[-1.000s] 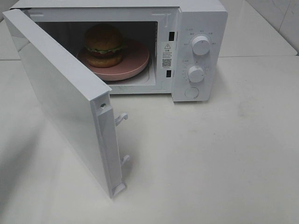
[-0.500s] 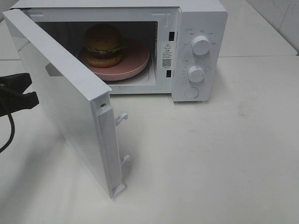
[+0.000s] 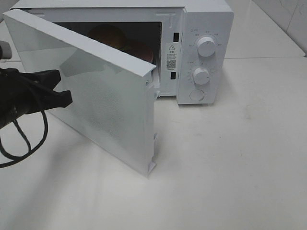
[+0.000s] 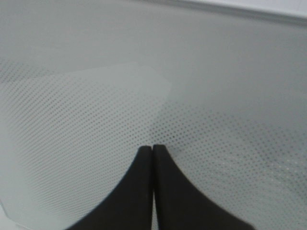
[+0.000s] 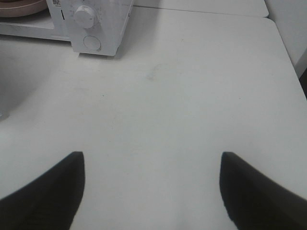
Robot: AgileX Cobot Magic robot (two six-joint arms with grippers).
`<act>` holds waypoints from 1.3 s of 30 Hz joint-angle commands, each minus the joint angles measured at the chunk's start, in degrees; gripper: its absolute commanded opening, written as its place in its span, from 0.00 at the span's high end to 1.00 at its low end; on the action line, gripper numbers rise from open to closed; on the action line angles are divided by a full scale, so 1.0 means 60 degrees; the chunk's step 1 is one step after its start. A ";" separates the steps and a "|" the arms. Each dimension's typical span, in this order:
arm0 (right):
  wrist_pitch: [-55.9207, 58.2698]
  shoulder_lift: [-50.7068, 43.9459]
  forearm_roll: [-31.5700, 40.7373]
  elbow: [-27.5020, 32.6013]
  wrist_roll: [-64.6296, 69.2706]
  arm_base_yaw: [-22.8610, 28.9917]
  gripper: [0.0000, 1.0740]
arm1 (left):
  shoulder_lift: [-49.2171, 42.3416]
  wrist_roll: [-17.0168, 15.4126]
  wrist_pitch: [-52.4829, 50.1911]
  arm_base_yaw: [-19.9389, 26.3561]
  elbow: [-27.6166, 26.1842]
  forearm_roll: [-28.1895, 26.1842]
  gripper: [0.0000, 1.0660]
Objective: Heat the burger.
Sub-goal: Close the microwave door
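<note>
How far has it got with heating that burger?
Done: the burger sits on the pink plate inside the microwave. In hand: the shut left gripper appears pressed against the door, which stands half closed. Left: latching the door and turning the knobs to start; the right gripper hangs open over the table.

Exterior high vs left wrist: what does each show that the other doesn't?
Only exterior high: the burger inside the microwave, seen over the partly open door, plus the two knobs and the table. Only left wrist: the close-up, with the fingertips pressed together and the door's dotted mesh right in front of them. Both: the door and the shut left gripper at its outer face.
</note>
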 commanded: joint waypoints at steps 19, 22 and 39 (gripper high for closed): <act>-0.0029 -0.0248 -0.0010 0.0019 -0.0067 -0.0076 0.30 | 0.1117 0.1031 0.1461 -0.1041 -0.2846 -0.1604 1.00; -0.0029 -0.0248 -0.0019 0.0019 -0.0067 -0.0076 0.30 | 0.1404 0.1060 0.1738 -0.1041 -0.3380 -0.1633 1.00; -0.0029 -0.0248 -0.0019 0.0019 -0.0067 -0.0076 0.30 | 0.2712 0.1308 0.2435 -0.1413 -0.5395 -0.1996 1.00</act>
